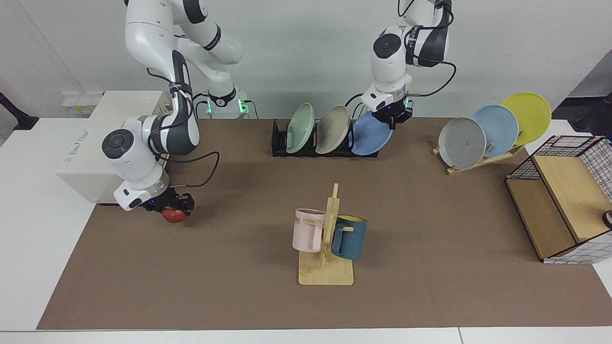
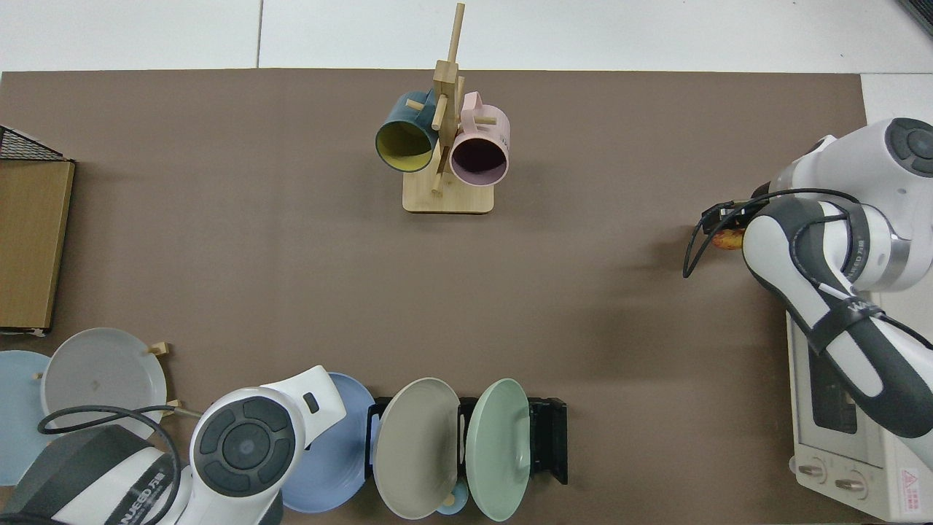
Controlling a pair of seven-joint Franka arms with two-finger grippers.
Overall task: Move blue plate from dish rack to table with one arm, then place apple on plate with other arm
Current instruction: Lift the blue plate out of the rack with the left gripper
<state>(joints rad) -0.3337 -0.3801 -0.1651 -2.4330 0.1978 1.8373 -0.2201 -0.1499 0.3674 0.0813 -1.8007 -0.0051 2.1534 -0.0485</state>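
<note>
left gripper at the plate's rim, right on the apple

our left gripper [image 1: 393, 117] meets the blue plate [image 1: 370, 134]'s upper edge in the dish rack [image 1: 279, 143]; we cannot tell its opening. our right gripper [image 1: 168, 204] clamps the apple [image 1: 174, 215] near the mat's edge; bare table [image 1: 430, 224] lies between.

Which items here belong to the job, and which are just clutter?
Job: blue plate in the dish rack; apple; table; left gripper at the plate; right gripper over the apple.

Clutter: mug tree, wooden plate stand, wire basket.
</note>
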